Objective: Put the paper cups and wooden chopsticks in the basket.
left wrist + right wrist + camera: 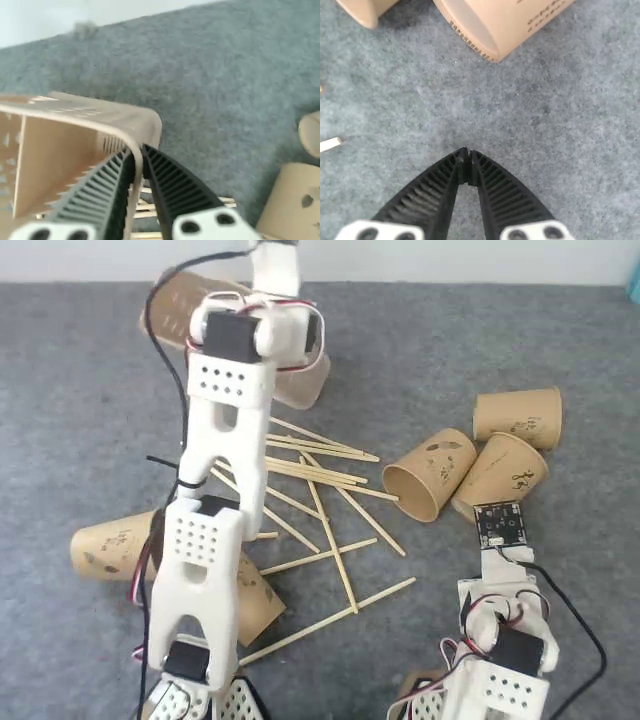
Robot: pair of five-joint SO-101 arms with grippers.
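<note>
**A:** Task items, how did they look?

**B:** Five tan paper cups (430, 475) with dark print, all lying on their sides on the grey carpet (520, 330). Three were clustered on the right, one lay at the left (105, 548), and one was partly under the left arm (225, 470). The pale wooden chopsticks (320, 475) lay scattered and crossing in the middle, between the arm and the right-hand cluster. The basket (178, 302) was tan with slotted walls. It was held up over the far side of the carpet, beyond the chopsticks.

**A:** Arm poses?

**B:** The left arm was stretched long across the table, its far end over the basket. The right arm (500, 640) was drawn in at the near edge and pointed toward the cup cluster.

**A:** Claws?

**B:** The left claw (136, 152) was closed down on a corner of the basket rim (100, 107), with a strip of tan wall between the jaws. The right claw (465, 152) was closed tip to tip with nothing held. It was low over bare carpet, just short of a cup's open mouth (505, 25).

**A:** What did each view add?

**B:** From above, the left arm's links lay over its claw, so the grip came from the left wrist view. That view also showed the basket's inner wall and chopsticks (225, 201) beyond it. The right wrist view showed one chopstick end (330, 145) beside that claw.
</note>
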